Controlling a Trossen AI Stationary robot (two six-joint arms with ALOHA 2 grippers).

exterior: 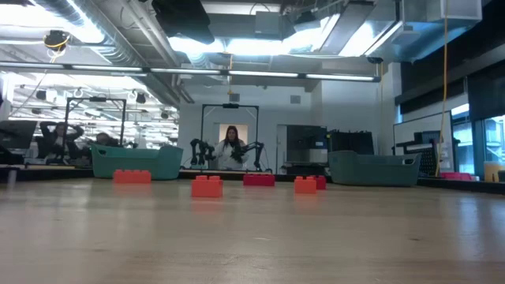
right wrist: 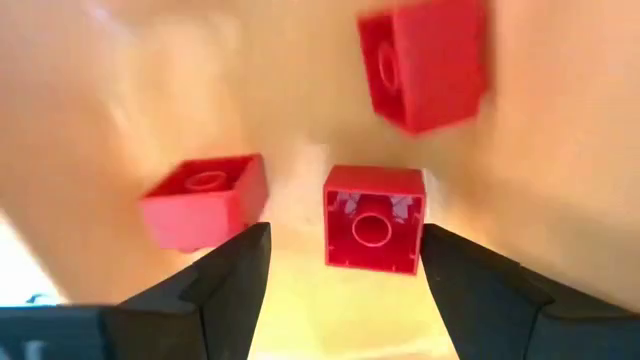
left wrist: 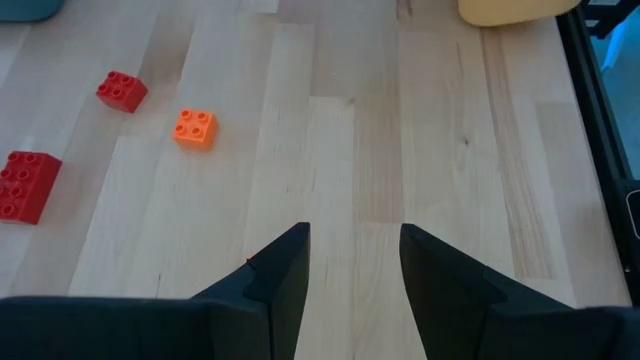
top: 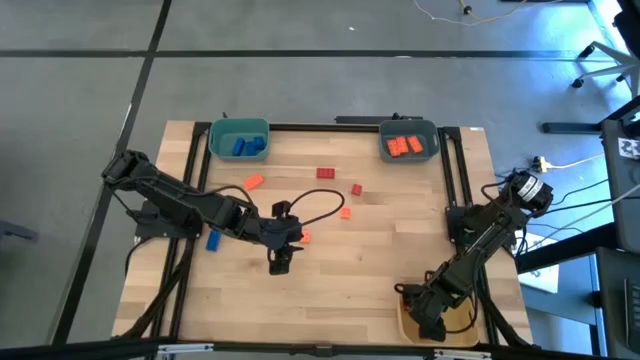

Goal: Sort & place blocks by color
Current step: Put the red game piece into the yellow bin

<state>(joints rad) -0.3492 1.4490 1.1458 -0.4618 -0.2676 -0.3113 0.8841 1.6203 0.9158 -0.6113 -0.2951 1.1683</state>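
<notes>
Room: an open workshop with ceiling strip lights, and a person (exterior: pixel 232 147) seated far behind the table.
Surface: a pale wooden table (top: pixel 350 270) in a black frame, with bins at three places so each colour has its own home.
Teal bin (top: pixel 239 139): at the far left corner, already holding blue blocks (top: pixel 246 146).
Grey-blue bin (top: pixel 408 142): at the far right corner, holding orange blocks (top: pixel 404 146).
Yellow bin (top: pixel 408 318): at the near right corner under the right arm; its inside shows red blocks, so it seems meant for red.
Right gripper (right wrist: pixel 345 262): low inside the yellow bin, fingers spread wide with a red block (right wrist: pixel 373 219) loose between them, clamped by neither, which reads as a release just made; two more red blocks (right wrist: pixel 203 199) lie beside it.
Left gripper (top: pixel 281 262): mid-table, nose down over bare wood, fingers (left wrist: pixel 278 282) parted with nothing between them, holding still well above the table.
Blocks left to sort: two orange ones (top: pixel 253 182), a long red one (top: pixel 326 173), a small red one (top: pixel 356 189) and a small orange one (top: pixel 346 212) scattered mid-table; a blue one (top: pixel 213 240) by the left arm.
Progress: judged as partway, since several blocks still lie outside the bins.
</notes>
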